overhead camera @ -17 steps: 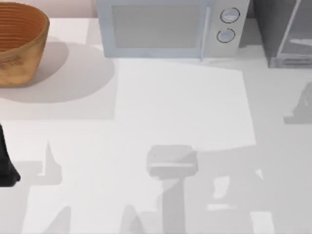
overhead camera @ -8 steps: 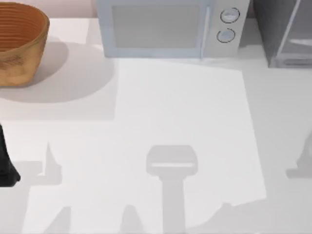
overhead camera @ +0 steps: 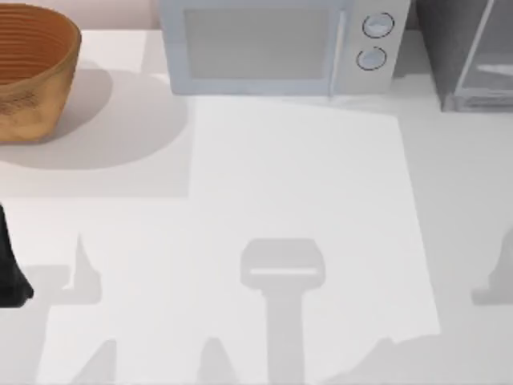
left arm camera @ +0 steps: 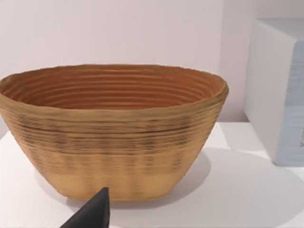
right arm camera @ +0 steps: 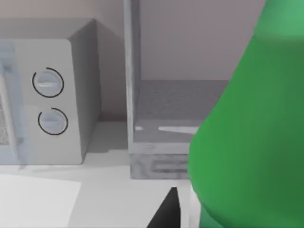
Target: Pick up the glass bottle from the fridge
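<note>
in the right wrist view the glass bottle [right arm camera: 251, 137] looms right against the camera, its green shoulder and body rising directly ahead of the right gripper [right arm camera: 183, 209], with one black finger [right arm camera: 166, 211] showing at its base beside a sliver of the pale band. the bottle looks to be held in that gripper, clamped low on the body near the band, though the second finger is hidden behind the glass, so this is a judgement from how close and steady it sits. beyond the bottle stands the fridge [right arm camera: 156, 147], its door swung aside and its grey speckled floor bare, so the bottle appears to be out of the cabinet and well in front of it. to one side of the fridge sits the microwave [right arm camera: 47, 99] with its two round knobs.

glass like this is likely stiff, smooth and slippery, fairly heavy for its size, and breakable if dropped; a firm hold around the straight banded part of the body, below the tapering shoulder, seems the safest place, kept upright.

the left gripper [left arm camera: 92, 213] is parked low near the counter [overhead camera: 296, 184], one dark fingertip pointing toward the woven basket [left arm camera: 114, 128] just ahead of it; whether its fingers are spread or closed cannot be told.
</note>
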### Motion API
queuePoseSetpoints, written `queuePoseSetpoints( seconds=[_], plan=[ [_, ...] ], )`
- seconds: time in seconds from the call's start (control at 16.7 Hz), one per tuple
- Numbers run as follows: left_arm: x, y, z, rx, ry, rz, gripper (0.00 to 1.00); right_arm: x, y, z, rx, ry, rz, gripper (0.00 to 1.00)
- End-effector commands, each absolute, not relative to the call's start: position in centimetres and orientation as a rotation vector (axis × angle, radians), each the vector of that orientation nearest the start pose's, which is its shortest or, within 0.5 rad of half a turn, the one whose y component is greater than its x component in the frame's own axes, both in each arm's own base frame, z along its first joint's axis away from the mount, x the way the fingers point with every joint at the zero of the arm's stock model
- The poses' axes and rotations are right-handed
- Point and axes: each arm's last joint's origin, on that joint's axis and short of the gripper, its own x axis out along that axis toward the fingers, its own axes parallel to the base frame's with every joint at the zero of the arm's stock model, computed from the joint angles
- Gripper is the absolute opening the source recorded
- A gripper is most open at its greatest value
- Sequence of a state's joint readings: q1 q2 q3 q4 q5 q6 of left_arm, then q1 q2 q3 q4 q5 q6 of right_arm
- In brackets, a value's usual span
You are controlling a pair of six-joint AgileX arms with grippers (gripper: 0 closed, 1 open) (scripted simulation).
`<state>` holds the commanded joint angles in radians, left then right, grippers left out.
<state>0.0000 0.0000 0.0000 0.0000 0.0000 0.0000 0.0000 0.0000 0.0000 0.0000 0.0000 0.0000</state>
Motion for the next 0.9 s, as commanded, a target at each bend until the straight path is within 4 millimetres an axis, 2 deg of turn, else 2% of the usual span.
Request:
queuePoseSetpoints(
  seconds=[0.24, 0.42, 0.66, 0.9],
  plan=[
    [10.6, -0.1, 16.0, 0.0, 0.0, 0.0, 1.0, 10.8, 0.1, 16.1, 0.004, 0.001, -0.002, 0.0],
    [10.6, -0.1, 16.0, 0.0, 0.0, 0.0, 1.0, 11.5, 1.3, 16.0, 0.013, 0.013, -0.002, 0.0],
    [10.6, -0.1, 16.0, 0.0, 0.0, 0.0, 1.0, 12.0, 4.3, 15.2, 0.014, 0.055, -0.004, 0.0],
    [10.6, -0.1, 16.0, 0.0, 0.0, 0.0, 1.0, 11.1, 7.8, 14.1, -0.007, 0.078, -0.006, 0.0]
  ],
)
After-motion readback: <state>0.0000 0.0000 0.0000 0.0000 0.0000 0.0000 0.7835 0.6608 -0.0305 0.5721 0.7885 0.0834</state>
